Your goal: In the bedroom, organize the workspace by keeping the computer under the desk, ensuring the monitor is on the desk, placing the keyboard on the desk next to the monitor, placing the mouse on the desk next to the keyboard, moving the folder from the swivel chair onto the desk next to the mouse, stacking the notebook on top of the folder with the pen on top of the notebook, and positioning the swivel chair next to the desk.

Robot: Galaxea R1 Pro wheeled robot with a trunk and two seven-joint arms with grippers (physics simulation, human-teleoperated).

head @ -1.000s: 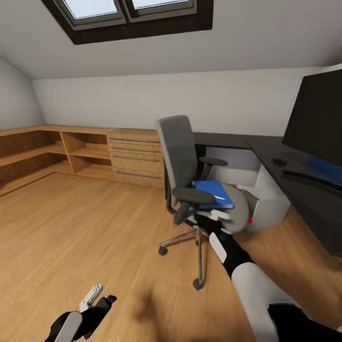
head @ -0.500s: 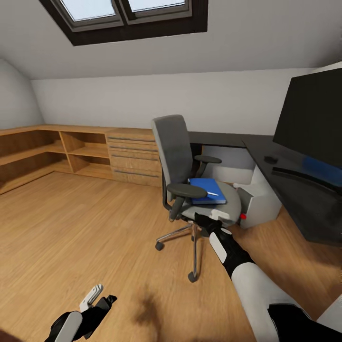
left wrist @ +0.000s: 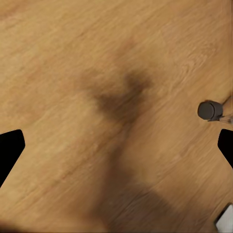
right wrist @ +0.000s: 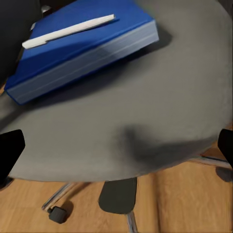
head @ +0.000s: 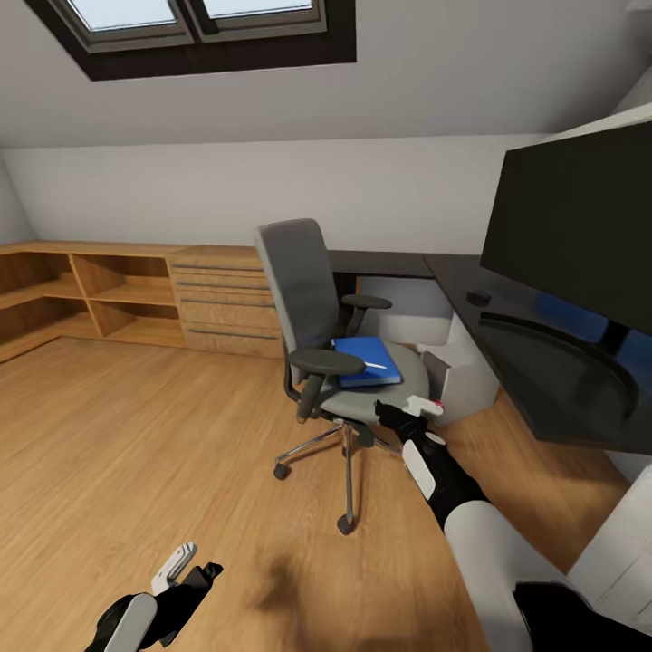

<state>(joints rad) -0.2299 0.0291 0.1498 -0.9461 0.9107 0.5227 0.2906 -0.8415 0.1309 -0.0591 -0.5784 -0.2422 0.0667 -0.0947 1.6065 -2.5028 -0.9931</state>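
Grey-walled bedroom: the folder (head: 366,359) is judged the step in hand; the right pincer (head: 409,415), spread (at its five o'clock), must be advanced.

You see the folder (head: 367,360) on the swivel chair (head: 326,326), left of the desk (head: 534,380); a pen (right wrist: 68,30), probably, lies on it.
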